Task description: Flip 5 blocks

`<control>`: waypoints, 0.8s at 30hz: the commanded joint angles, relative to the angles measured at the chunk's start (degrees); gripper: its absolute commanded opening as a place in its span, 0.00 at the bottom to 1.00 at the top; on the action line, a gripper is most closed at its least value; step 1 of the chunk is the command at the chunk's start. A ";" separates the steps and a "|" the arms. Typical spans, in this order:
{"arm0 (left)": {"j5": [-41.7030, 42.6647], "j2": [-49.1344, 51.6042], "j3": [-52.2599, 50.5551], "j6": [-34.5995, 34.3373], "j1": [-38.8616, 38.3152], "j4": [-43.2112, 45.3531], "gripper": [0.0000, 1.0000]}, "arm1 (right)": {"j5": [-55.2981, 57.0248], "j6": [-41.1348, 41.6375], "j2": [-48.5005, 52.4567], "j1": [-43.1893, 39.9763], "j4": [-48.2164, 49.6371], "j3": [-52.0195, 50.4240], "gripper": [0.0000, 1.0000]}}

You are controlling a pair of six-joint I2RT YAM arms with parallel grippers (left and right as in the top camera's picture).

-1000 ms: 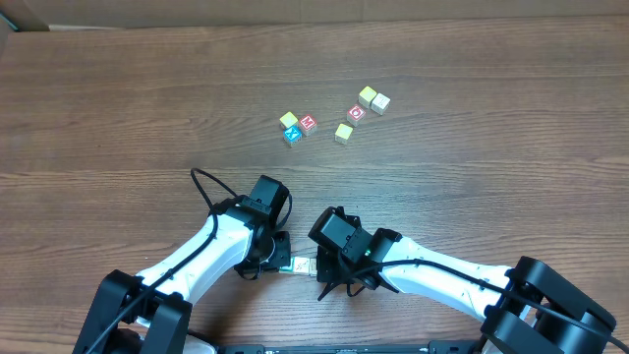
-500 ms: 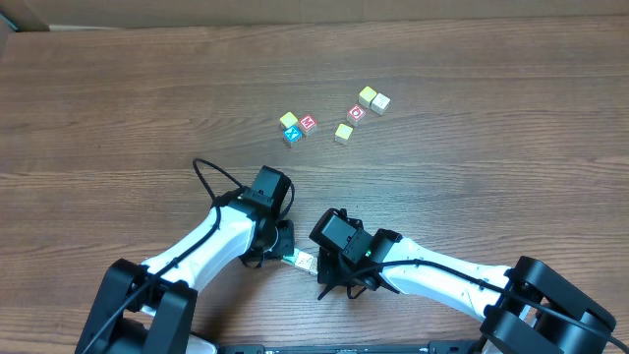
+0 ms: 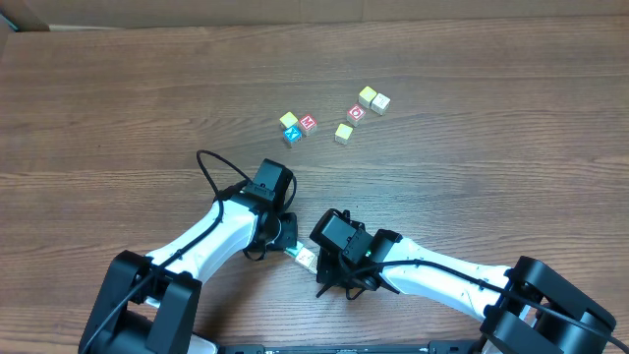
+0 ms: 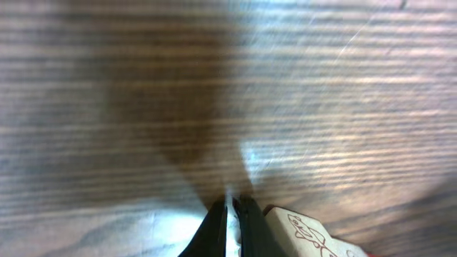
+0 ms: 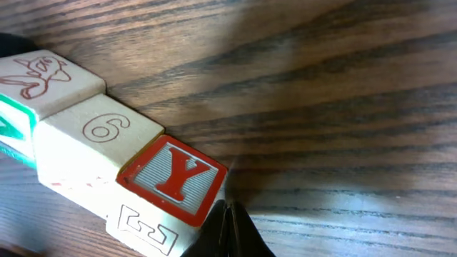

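The left tool and right tool are both pinched fully closed and empty. A row of blocks lies between them at six o'clock on the surface. Seven others sit scattered toward twelve o'clock.

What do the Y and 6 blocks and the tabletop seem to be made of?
Y block: pale wood, matte, with a red painted ribbed face. 6 block: unpainted wood, brown printed numeral. Tabletop: dark wood or wood-look laminate, going by the grain lines and slight sheen.

Seven blocks lie in two loose clusters on the wooden table, beyond the arms.
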 commanded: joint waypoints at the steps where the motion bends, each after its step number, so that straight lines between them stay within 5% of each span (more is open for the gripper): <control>1: 1.49 6.05 -3.80 1.68 -0.55 2.14 0.04 | -1.38 0.85 -0.13 0.02 2.08 0.63 0.04; 24: 1.38 6.08 -3.80 -0.46 -0.52 2.89 0.04 | -1.36 10.56 -0.13 0.02 1.90 0.63 0.04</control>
